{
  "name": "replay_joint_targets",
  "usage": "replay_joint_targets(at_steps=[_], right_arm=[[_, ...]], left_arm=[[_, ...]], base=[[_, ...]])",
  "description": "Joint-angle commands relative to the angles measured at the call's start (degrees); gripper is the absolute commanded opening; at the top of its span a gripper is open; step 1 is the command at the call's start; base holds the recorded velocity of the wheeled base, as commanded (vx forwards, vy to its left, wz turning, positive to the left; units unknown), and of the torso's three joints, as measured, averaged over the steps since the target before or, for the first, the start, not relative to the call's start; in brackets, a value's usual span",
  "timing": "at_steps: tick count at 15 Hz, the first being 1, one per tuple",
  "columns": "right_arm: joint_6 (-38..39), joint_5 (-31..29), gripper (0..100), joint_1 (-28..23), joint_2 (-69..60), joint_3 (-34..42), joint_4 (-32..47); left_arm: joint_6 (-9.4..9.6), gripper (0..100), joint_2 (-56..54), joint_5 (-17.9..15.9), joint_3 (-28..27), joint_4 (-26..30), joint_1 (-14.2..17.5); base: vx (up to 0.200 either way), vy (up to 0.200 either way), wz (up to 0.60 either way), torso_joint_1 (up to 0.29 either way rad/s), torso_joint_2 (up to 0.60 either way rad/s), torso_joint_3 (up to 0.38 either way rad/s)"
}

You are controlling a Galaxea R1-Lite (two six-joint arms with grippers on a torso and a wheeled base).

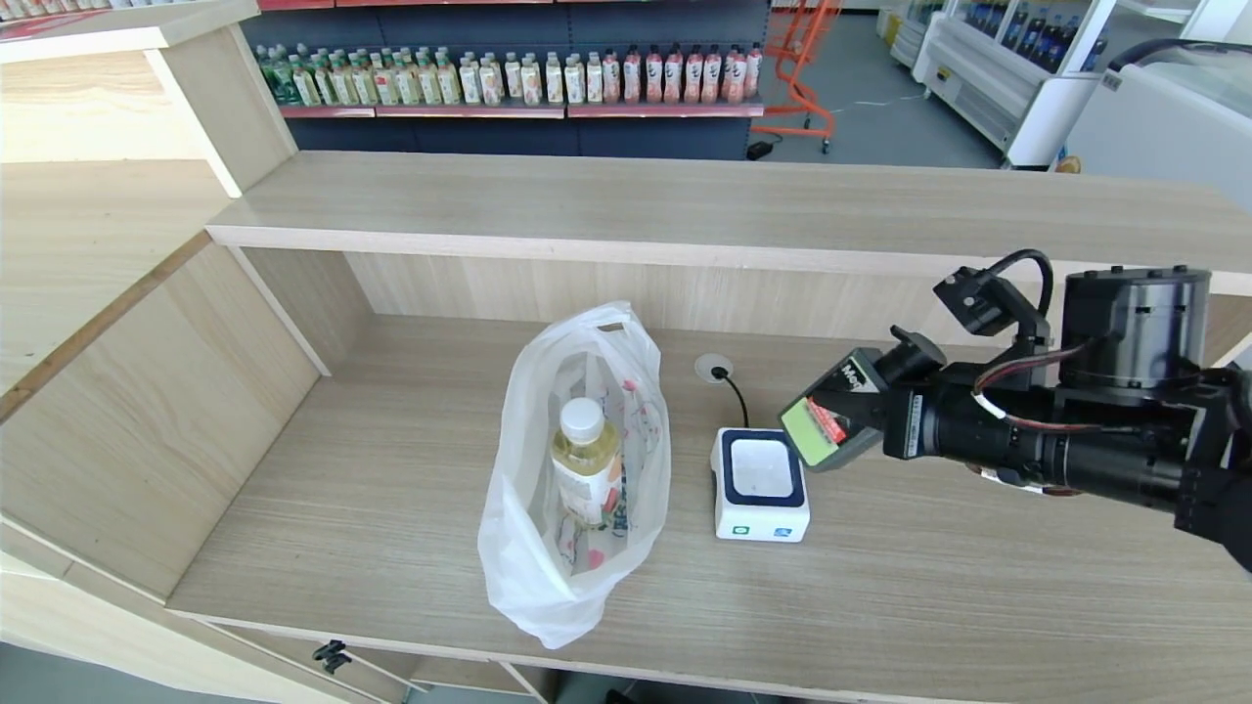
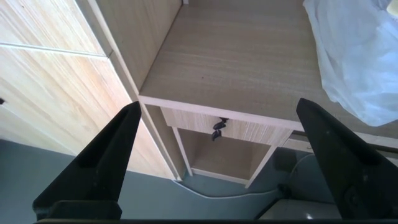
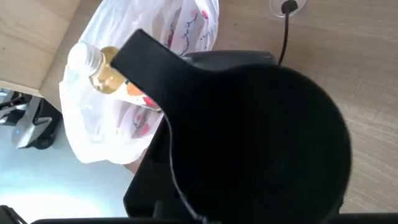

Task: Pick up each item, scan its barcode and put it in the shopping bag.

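Near the middle of the counter stands the white plastic shopping bag, its mouth open upward and its handles slack toward the back wall. Inside it a tea bottle stands roughly upright, with pale yellow liquid, a white cap and a printed label. From the right wrist view the same bag and bottle lie near the counter's front edge.

Just beside the bag, on the side toward the right edge, sits the barcode scanner, a white block with a dark blue frame round its light window. It does not touch the bag. A black cable runs from its back to a round grommet set in the countertop near the back wall.

The right gripper hangs in the air just beside and above the scanner's right rim. Its fingers are clamped on a green-faced pack with a red label, tilted so the green face turns up toward the head camera. What kind of pack it is I cannot tell.

The left gripper is beyond the front left corner of the counter, above the floor, with its two dark fingers spread wide and holding nothing. Under that corner a drawer shows a small dark handle.

Behind the counter's back wall runs a raised ledge. Farther off, a store shelf carries rows of bottles.
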Motion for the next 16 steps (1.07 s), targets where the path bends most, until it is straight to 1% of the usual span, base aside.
replay_joint_targets(at_steps=[1,2,3,5,7,9,10,12,13,14,15,16], right_arm=[[0.01,-0.49,0,0.40,-8.44,5.49,0.14],[0.54,-0.41,0,0.31,-9.32,6.19,0.14],[3.35,-0.41,0,0.22,-10.55,7.68,0.14],[5.64,-0.32,0,0.22,-10.64,7.68,0.23],[5.90,-0.32,0,0.22,-8.88,6.63,0.23],[7.13,-0.41,0,0.22,-5.63,3.99,0.32],[7.31,-0.76,0,0.22,-3.52,2.76,0.32],[6.87,-1.11,0,0.13,0.17,0.74,0.32],[5.11,-3.13,0,0.22,4.30,-1.90,0.41],[3.00,-5.06,0,0.22,6.85,-2.86,0.23],[-0.07,-8.49,0,0.48,10.02,-4.45,-0.03],[-1.48,-9.55,0,0.66,11.42,-5.59,-0.21]], left_arm=[[0.08,100,-0.02,0.03,0.00,0.01,0.00],[0.08,100,-0.02,0.03,0.00,0.01,0.00],[0.08,100,-0.02,0.03,0.00,0.01,0.00],[-0.19,100,-0.02,0.03,0.00,0.01,0.00],[-0.19,100,-0.02,0.03,0.00,0.01,0.00],[-0.36,100,-0.02,0.03,0.00,0.01,0.00],[-0.45,100,-0.02,0.03,0.00,0.01,0.00],[-0.19,100,-0.02,0.03,0.00,0.01,0.00],[-0.27,100,0.06,0.03,0.00,0.01,0.00],[-0.27,100,-0.02,0.03,0.00,0.01,0.00],[-0.27,100,-0.02,0.03,0.00,0.01,0.00],[-0.27,100,-0.02,0.12,0.00,0.01,0.00]], base=[[0.000,0.000,0.00,0.000,0.00,0.000],[0.000,0.000,0.00,0.000,0.00,0.000],[0.000,0.000,0.00,0.000,0.00,0.000],[0.000,0.000,0.00,0.000,0.00,0.000],[0.000,0.200,0.00,-0.005,0.00,0.007],[0.000,0.200,0.00,0.007,0.00,0.005],[0.000,0.000,0.00,0.000,0.00,0.000],[0.000,0.000,0.00,0.000,0.00,0.000],[0.000,0.000,0.00,0.000,0.00,0.000],[0.000,0.000,0.00,0.000,0.00,0.000],[0.000,0.000,0.00,0.000,0.00,0.000],[0.000,0.000,0.00,0.000,0.00,0.000]])
